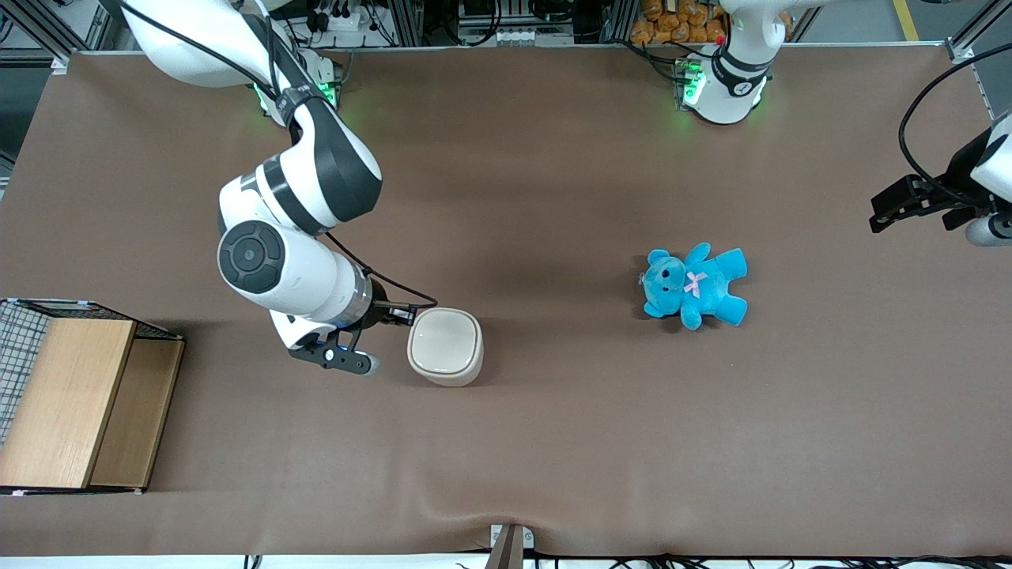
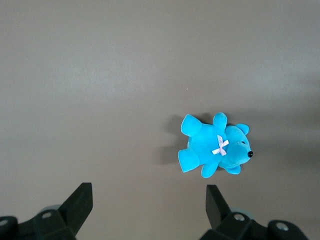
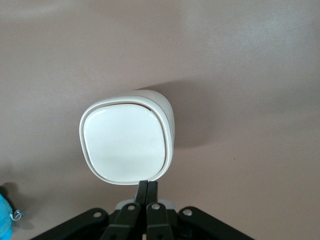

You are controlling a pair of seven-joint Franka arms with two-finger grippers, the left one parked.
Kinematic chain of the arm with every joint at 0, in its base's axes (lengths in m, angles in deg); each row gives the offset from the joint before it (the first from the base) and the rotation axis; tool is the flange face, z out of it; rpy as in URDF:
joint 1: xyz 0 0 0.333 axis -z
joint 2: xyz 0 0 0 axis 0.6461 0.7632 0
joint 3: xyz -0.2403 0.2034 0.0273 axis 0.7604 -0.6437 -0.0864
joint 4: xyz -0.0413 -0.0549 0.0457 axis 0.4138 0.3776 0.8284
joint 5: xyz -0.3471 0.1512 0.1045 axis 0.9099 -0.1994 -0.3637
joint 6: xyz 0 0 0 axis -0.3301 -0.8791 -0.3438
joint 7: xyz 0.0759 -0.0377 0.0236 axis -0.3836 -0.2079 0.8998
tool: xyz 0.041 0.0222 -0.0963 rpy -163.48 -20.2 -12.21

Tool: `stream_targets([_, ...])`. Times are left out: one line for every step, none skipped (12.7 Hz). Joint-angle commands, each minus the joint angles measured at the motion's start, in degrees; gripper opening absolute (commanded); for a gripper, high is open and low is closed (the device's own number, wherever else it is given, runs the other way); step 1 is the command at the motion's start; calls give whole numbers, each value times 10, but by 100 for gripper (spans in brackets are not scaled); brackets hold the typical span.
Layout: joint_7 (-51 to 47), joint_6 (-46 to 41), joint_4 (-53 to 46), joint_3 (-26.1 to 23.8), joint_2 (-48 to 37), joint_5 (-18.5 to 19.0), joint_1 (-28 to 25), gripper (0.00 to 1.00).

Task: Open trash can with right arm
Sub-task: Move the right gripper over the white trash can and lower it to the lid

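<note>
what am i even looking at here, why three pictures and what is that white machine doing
It is one moment seen by three cameras. The wide picture looks down on a brown table from the front. The big white jointed machine is the right arm, a robot arm. Its end effector, the black two-finger grasping part, has its fingers pressed together at the edge of the trash can, a small cream bin with its lid down. It holds nothing. The second close picture comes from a camera on that arm's wrist. The other comes from a second, idle arm and shows a blue teddy lying on the table. A wooden box sits at the table's edge.
</note>
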Motion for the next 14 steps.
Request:
stream_targets([-12,-6,-25,1,25,2,-17,0])
stream_targets([-13,-5,-25,2,27,5,-23,0])
stream_targets([-12,0,-25,4,34,5,-23,0])
stream_targets([-9,17,-25,5,40,5,-23,0])
stream_targets([-7,23,-25,6,44,11,-20,0])
stream_targets([-5,24,-22,6,46,15,-18,0])
stream_targets([-2,25,-19,6,48,22,-19,0])
stream_targets([-2,30,-19,6,56,43,-23,0])
stream_targets([-1,41,-19,6,61,49,-22,0])
stream_targets([-1,49,-19,5,65,49,-20,0])
stream_targets([-7,52,-19,5,69,49,-23,0])
stream_targets([-8,53,-19,5,70,49,-25,0])
stream_targets([-8,53,-18,5,70,49,-25,0])
stream_targets([-7,53,-17,5,71,50,-25,0])
